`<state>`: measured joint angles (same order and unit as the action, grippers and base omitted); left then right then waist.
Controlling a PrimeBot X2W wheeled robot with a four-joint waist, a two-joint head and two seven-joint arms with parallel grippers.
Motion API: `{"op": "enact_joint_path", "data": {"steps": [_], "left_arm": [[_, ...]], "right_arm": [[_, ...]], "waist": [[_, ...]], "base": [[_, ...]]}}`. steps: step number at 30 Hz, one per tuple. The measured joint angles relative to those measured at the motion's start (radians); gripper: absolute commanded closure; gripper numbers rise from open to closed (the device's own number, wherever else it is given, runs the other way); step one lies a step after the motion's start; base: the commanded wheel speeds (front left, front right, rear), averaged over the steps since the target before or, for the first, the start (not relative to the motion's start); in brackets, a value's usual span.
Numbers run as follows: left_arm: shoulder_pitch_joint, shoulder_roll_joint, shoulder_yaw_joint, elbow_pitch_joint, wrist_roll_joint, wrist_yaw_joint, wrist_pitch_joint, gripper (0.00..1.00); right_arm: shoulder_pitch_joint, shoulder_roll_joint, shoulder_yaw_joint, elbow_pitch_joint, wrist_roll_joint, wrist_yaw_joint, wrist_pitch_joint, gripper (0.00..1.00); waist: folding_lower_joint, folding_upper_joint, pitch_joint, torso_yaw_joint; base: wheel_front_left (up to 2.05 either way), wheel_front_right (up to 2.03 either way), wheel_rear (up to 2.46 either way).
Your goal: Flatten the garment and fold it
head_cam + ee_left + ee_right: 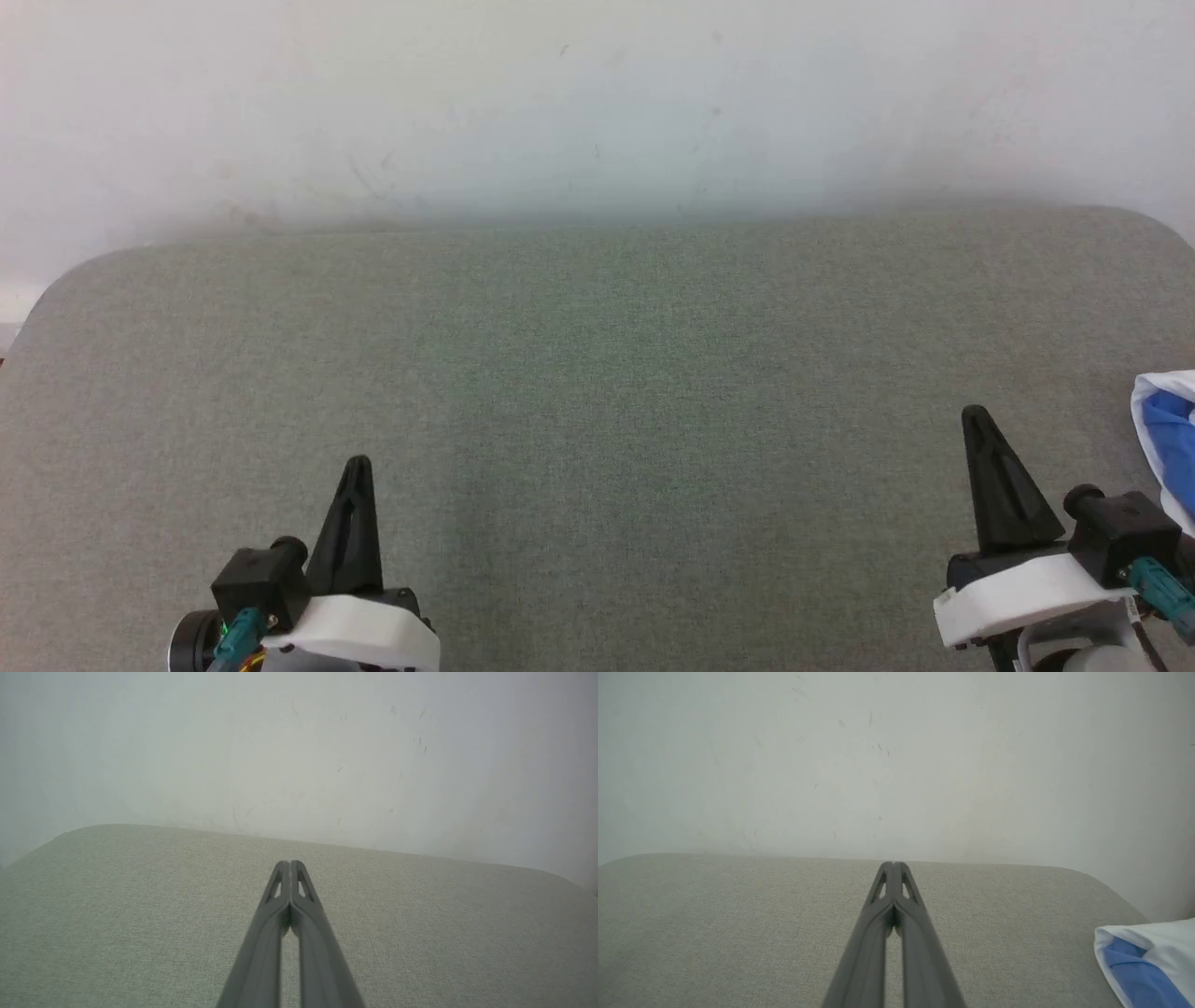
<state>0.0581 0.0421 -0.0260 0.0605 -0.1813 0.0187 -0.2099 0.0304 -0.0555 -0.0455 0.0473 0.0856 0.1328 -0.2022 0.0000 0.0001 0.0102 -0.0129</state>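
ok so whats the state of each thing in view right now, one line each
left tool: shut, fingers pressed together, holding nothing
right tool: shut, fingers pressed together, holding nothing
garment: bunched at the right edge of the surface, not flattened, not gripped, partly out of frame
grey fabric surface: flat, smooth, garment on its right edge
wall: pale, lightly scuffed

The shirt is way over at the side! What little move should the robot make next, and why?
Probably slide the right gripper rightward toward the shirt and open it. The shirt lies bunched at the right edge of the grey surface, and neither gripper touches it. The right gripper and the left gripper are both shut on nothing, and the right one is closer.
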Motion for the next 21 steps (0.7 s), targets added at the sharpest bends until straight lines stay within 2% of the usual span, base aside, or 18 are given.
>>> {"op": "enact_joint_path", "data": {"steps": [21], "left_arm": [[-0.005, 0.0, 0.003, -0.011, 0.034, 0.0, 0.044, 1.0]], "right_arm": [[-0.001, 0.0, 0.01, -0.007, -0.018, 0.0, 0.043, 1.0]], "waist": [[0.0, 0.0, -0.002, 0.003]], "base": [[0.0, 0.0, 0.0]]}}
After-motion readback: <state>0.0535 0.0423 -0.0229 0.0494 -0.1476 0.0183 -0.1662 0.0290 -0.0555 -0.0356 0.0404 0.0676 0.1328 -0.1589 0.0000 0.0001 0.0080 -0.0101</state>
